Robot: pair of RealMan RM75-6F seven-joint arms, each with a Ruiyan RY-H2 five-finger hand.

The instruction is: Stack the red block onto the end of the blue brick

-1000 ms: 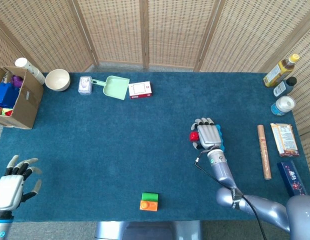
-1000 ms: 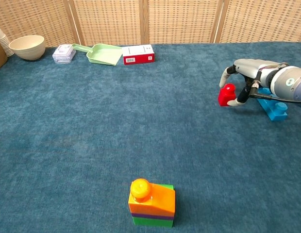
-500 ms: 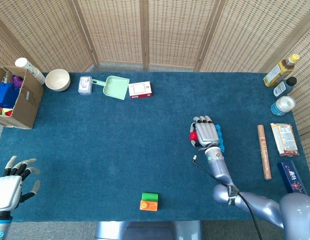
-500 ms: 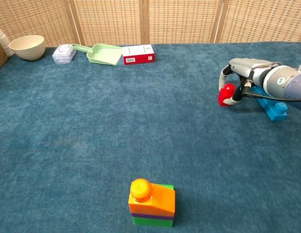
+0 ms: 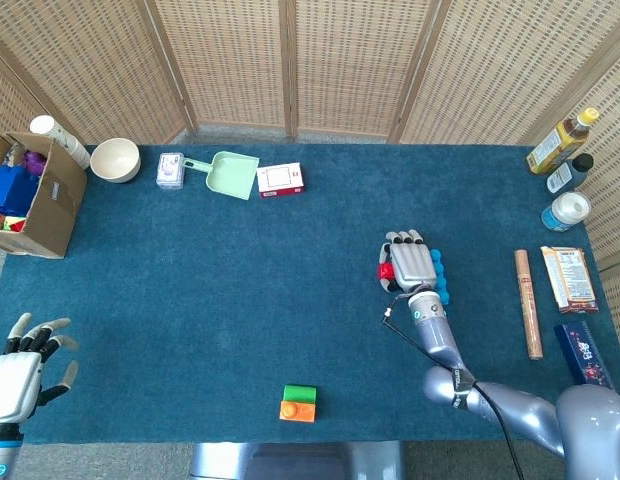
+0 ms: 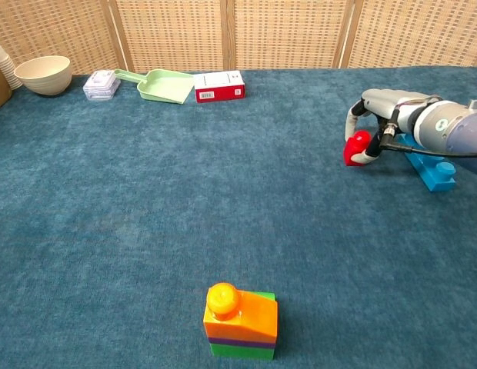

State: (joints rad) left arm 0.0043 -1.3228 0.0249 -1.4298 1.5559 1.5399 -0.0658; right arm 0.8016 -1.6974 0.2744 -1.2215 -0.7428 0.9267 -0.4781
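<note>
Right hand curled over the red block; thumb and fingers wrap it from both sides, so it reads as clamped on the block, which sits at or just off the carpet, tilted. The head view shows much of the block at the hand's left side. Blue brick lies just behind the palm side of those fingers, partly under the wrist, only its near end showing.

Risks, biggest first:
- The brick sits so close under the wrist that a lift and swing could knock it askew and move the target end.
- The block looks tilted in the grasp; set down like that, its socket may miss the stud and it would topple off.
- A grip on the sides alone may let the block slip or rotate during the carry.
- The cable looping from the wrist hangs over the brick and might drag on it.

Left hand far off at the table's near corner, fingers spread, holding nothing.

Surroundings, all well away from the fingers:
- Cardboard box, bowl, green dustpan, red-and-white carton along the far edge.
- Bottles and packets beyond the brick.
- Small stacked block pile near the front.

None of these blocks the short path.
</note>
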